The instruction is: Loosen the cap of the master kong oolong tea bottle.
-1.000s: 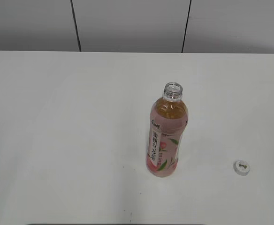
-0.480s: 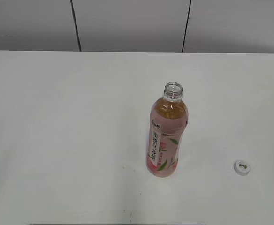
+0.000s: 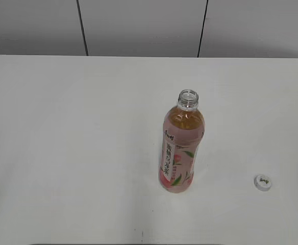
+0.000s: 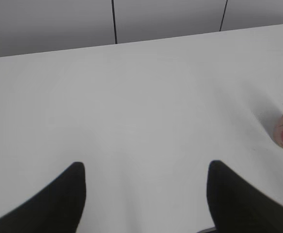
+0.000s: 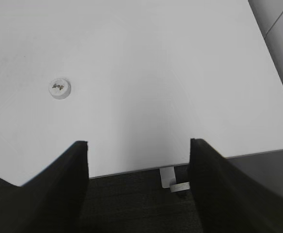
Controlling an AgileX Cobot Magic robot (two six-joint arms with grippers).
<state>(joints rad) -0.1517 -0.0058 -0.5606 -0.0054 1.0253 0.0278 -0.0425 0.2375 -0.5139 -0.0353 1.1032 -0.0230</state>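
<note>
On the tabletop [image 3: 62, 127]: smooth, flat and white.
Bottle: the master kong oolong tea bottle [image 3: 181, 148] stood upright near the middle, clear plastic with brown tea inside and a pink label. Its round mouth was bare.
Cap: the cap [image 3: 263, 182], small, round and white with a tiny dark mark on top, lay flat well apart from the bottle, to its right.
Left gripper [image 4: 144, 194]: two dark fingers spread wide, nothing between them, only the bottle's pink bottom at the picture's edge.
Right gripper [image 5: 137, 167]: fingers spread wide too, holding nothing, over the tabletop's front edge.
</note>
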